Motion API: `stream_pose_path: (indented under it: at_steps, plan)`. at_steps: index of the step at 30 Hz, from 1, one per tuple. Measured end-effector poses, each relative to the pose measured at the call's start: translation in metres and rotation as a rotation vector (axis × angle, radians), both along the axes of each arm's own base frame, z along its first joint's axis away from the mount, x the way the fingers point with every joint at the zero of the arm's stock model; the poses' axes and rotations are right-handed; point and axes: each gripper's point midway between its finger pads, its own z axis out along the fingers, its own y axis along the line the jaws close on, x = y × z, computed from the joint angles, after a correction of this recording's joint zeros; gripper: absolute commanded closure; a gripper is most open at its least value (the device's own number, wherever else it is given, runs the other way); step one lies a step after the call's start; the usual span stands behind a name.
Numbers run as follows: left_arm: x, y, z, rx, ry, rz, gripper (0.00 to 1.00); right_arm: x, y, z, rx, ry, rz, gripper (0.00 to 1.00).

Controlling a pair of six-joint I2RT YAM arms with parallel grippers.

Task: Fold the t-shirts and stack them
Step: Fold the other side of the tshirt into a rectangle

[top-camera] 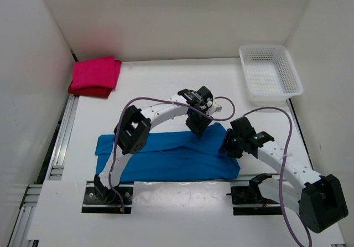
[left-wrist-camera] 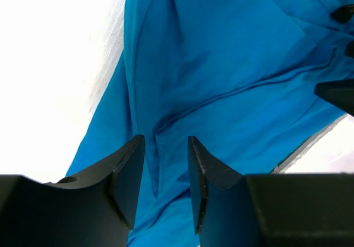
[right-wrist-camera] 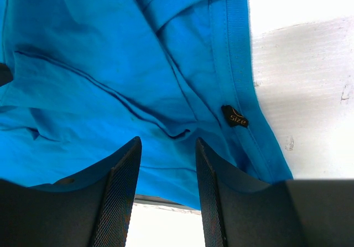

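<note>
A bright blue t-shirt (top-camera: 166,155) lies folded into a long band across the near part of the table. My left gripper (top-camera: 198,126) hangs over its far right edge. In the left wrist view its jaws (left-wrist-camera: 166,142) stand apart above a crease in the blue cloth (left-wrist-camera: 221,64), with nothing pinched. My right gripper (top-camera: 229,146) is at the band's right end, open (right-wrist-camera: 167,143) over the collar area (right-wrist-camera: 99,64), near a black size tag (right-wrist-camera: 235,116). A folded magenta-pink t-shirt (top-camera: 97,72) rests on a dark red one (top-camera: 88,92) at the back left.
A white mesh basket (top-camera: 270,72) stands at the back right corner. White walls close in the table on three sides. Purple cables loop from both arms over the middle of the table. A metal rail runs along the left edge.
</note>
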Motion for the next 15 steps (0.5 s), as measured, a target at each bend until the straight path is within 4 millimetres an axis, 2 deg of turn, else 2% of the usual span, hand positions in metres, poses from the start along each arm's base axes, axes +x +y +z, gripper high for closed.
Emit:
stream_pose_path:
  at_steps: [10, 15]
  plan:
    - [-0.005, 0.005, -0.033, 0.059, 0.050, 0.000, 0.53, -0.001, 0.000, -0.002, 0.002, 0.003, 0.002, 0.52]
    - [-0.004, 0.005, -0.032, 0.059, 0.050, 0.000, 0.64, -0.004, -0.001, -0.006, -0.001, 0.014, 0.003, 0.52]
